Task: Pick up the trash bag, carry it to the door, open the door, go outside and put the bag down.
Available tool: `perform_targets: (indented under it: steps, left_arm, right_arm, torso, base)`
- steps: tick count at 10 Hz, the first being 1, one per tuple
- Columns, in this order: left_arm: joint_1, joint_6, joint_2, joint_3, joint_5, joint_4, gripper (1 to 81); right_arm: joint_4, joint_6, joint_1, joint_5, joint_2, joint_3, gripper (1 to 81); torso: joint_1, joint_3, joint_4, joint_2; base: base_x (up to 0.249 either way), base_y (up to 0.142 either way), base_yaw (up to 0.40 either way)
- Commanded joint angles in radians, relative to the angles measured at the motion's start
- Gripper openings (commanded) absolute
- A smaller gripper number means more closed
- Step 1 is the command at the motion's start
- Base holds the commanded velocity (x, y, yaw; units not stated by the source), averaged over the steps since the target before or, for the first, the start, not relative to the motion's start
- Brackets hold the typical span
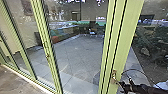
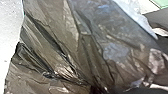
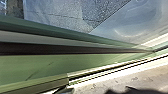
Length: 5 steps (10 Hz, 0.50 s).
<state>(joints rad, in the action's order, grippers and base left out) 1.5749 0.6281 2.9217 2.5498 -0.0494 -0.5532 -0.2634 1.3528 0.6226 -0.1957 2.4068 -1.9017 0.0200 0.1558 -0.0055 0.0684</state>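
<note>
Notably, the right gripper (image 1: 120,84), between four and five o'clock in the head view, is at the door handle (image 1: 114,75); the creased trash bag (image 2: 82,45) lies close before the left wrist camera. Neither the right gripper's opening nor the left gripper's (image 2: 98,89) hold can be told.

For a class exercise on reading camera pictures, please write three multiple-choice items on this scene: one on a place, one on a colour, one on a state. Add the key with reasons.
1. Where is the right gripper?
A. Outside on the paving
B. By the door handle
C. High up on the glass

2. What colour is the door frame?
A. Light green
B. Red
C. Bright blue

3. How does the plastic of the trash bag look?
A. Smooth and flat
B. Cut into strips
C. Creased and gathered

Key:
1 B: the head view shows the arm reaching in to the handle.
2 A: its uprights are light green.
3 C: folds run together in the left wrist view.
</note>
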Motion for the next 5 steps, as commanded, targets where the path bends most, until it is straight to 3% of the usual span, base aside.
perform_targets:
  steps: [1, 5]
  left_arm:
    - [-0.032, 0.004, -0.007, -0.006, -0.089, -0.004, 1.0]
    - [-0.032, 0.004, -0.007, -0.006, -0.090, -0.004, 1.0]
  right_arm:
    - [-0.039, 0.008, -0.079, -0.139, 0.076, -0.002, 81.1]
    - [-0.066, 0.008, -0.100, -0.134, 0.060, 0.009, 81.1]
  torso:
    - [0.000, 0.000, 0.000, 0.000]
    - [-0.001, 0.000, 0.000, 0.000]
  base:
    - [0.078, 0.000, 0.000]
    - [0.080, 0.000, 0.000]
